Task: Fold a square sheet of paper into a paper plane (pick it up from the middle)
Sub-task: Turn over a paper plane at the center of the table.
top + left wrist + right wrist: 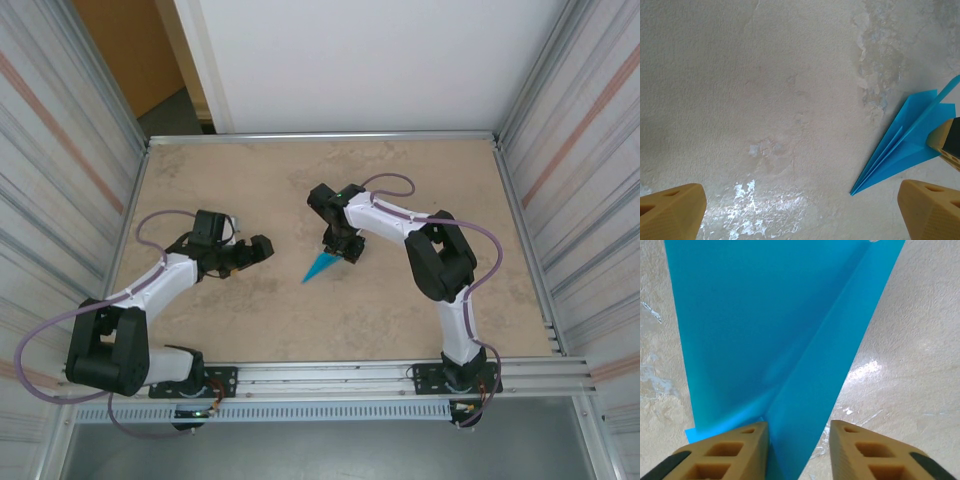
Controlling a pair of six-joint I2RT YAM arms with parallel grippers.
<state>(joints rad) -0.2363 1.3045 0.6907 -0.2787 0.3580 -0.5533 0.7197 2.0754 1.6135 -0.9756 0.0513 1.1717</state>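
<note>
Top external view: on the left side, the left arm reaches over the beige table (400, 310), and the left gripper (262, 248) hangs above bare surface, well apart from the paper. Left wrist view shows this gripper (801, 195) with its two tan fingers (675, 210) far from each other, at the two lower corners, and nothing is between them. The table under it has some shiny worn spots.

Near the middle of the table lies the paper plane (322, 265), a narrow teal-blue dart. Its pointed nose is turned toward the near-left and its wide tail end is under the right gripper (345, 250). From the left wrist camera the paper plane (905, 145) is at the right side, with folded layers and a raised centre crease, and one tan finger (946, 142) of the right gripper touches its tail.

Right wrist view: the paper plane (765, 330) takes most of the upper part, and its crease runs down into the gap of the right gripper (799, 424). The fingers (740, 450) are partly apart, one on each side of the fold. The left one touches the paper. If the other one presses the paper, I cannot tell.
</note>
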